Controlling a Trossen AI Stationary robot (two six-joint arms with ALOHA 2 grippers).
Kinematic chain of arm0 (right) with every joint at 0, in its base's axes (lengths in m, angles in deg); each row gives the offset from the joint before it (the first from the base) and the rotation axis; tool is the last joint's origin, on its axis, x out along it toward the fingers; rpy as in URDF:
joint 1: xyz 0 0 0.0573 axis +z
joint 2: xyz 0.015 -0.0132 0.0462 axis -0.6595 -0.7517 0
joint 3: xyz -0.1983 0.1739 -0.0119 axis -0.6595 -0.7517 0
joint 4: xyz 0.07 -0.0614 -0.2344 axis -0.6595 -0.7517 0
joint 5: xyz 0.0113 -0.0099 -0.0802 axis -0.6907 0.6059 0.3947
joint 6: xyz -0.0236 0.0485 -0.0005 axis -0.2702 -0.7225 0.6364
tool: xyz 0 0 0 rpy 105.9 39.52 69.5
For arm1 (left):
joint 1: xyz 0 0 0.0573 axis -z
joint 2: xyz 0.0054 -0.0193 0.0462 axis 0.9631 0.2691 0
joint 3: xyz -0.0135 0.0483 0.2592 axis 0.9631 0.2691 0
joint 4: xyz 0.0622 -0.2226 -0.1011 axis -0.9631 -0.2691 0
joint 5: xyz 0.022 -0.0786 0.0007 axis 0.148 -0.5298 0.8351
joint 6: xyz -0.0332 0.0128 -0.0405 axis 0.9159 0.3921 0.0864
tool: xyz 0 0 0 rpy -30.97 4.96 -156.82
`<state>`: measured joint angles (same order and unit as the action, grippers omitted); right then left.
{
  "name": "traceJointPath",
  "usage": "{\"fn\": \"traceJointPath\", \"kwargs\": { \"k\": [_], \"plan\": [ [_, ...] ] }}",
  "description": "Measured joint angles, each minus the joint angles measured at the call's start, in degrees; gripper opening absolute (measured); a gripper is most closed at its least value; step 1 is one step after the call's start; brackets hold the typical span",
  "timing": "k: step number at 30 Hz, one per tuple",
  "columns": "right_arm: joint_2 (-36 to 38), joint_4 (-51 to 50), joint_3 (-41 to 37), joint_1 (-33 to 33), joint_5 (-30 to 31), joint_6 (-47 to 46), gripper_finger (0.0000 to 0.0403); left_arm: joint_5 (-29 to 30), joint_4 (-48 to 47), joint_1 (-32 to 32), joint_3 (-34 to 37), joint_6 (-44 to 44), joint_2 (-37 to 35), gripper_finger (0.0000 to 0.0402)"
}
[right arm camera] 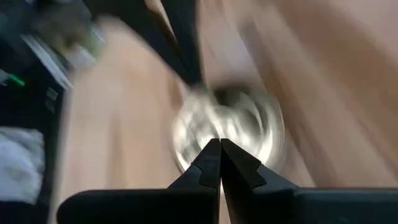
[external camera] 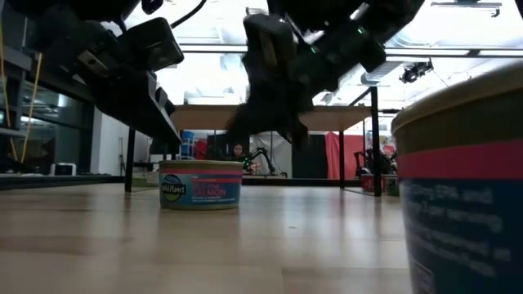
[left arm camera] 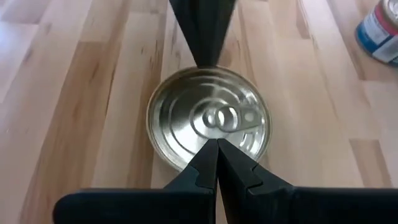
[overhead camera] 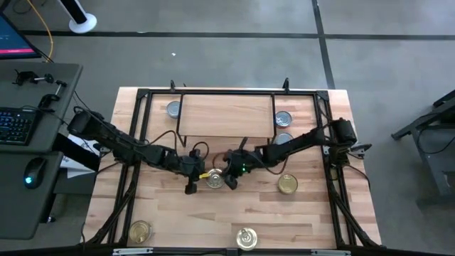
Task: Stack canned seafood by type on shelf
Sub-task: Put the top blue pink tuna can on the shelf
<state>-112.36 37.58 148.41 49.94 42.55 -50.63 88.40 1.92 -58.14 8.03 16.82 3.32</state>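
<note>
The shelf [overhead camera: 226,114] stands at the far middle of the surface [overhead camera: 313,206]. One tin [overhead camera: 173,109] sits just beside the shelf's left end, and two tins [overhead camera: 284,118] [overhead camera: 283,139] lie one before the other by its right end. In front of the shelf, near the middle of the surface, a tin [overhead camera: 214,178] lies between the left claw [overhead camera: 191,179] and the right claw [overhead camera: 232,178], which close in on it from either side. Another tin [overhead camera: 287,184] rests to the right of that pair. Along the near edge, one tin [overhead camera: 140,231] lies toward the left corner and one tin [overhead camera: 246,238] near the middle.
</note>
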Motion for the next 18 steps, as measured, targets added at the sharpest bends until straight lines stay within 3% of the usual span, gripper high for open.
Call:
{"fn": "traceJointPath", "kwargs": {
  "k": [10,18],
  "plan": [
    [-0.1,-1.6,-0.1,1.8,4.5,-10.5,0.0000,1.5,0.3,-0.6,-0.1,-5.4,-1.2,0.0000],
    [0.0,-2.4,0.0,1.9,7.7,-14.2,0.0000,1.6,3.6,-0.8,1.9,-3.4,-1.3,0.0000]
  ]
}}
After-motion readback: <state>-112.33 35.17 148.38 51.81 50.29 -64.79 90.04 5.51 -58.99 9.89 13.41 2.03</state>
